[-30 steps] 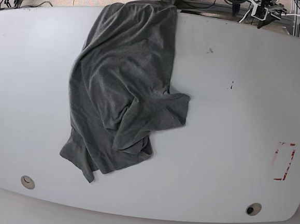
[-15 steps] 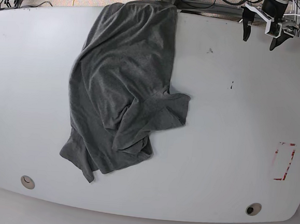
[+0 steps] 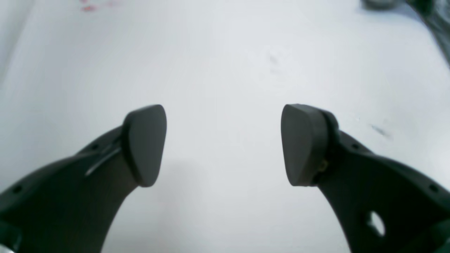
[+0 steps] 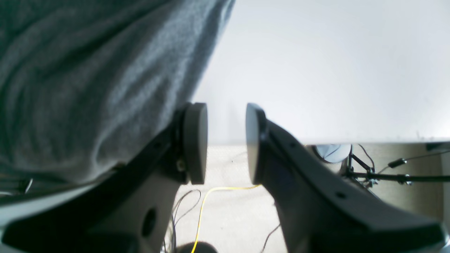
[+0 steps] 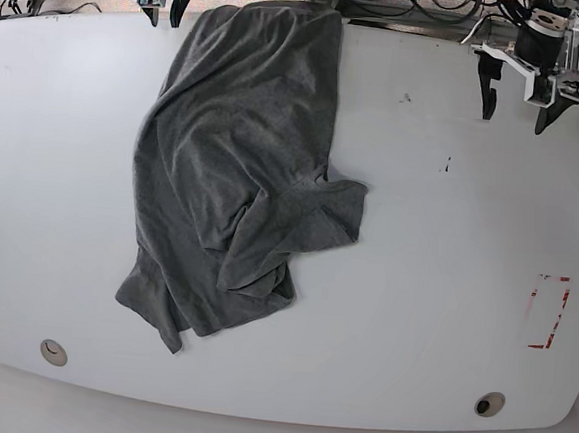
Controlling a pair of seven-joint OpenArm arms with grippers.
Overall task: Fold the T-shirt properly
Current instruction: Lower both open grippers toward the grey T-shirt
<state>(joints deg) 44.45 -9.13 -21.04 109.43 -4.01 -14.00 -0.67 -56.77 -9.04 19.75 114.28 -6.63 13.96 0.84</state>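
Table (image 5: 434,288): white, wide, carrying everything.
T-shirt (image 5: 236,162): lay crumpled on the table's left half, top hem at the far edge.
Left pincer (image 5: 517,92): spread wide, empty, over bare table.
Right pincer (image 4: 226,142): narrowly parted, empty, beside the shirt.

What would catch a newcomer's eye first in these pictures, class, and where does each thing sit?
The crumpled dark grey T-shirt dominates the base view, sprawled over the left half of the white table with its top edge hanging over the far rim. At the far right edge the left gripper hovers with jaws wide apart over bare tabletop, while the right gripper sits at the far left corner beside the shirt, holding nothing. A red rectangular marking stands out near the table's right end.
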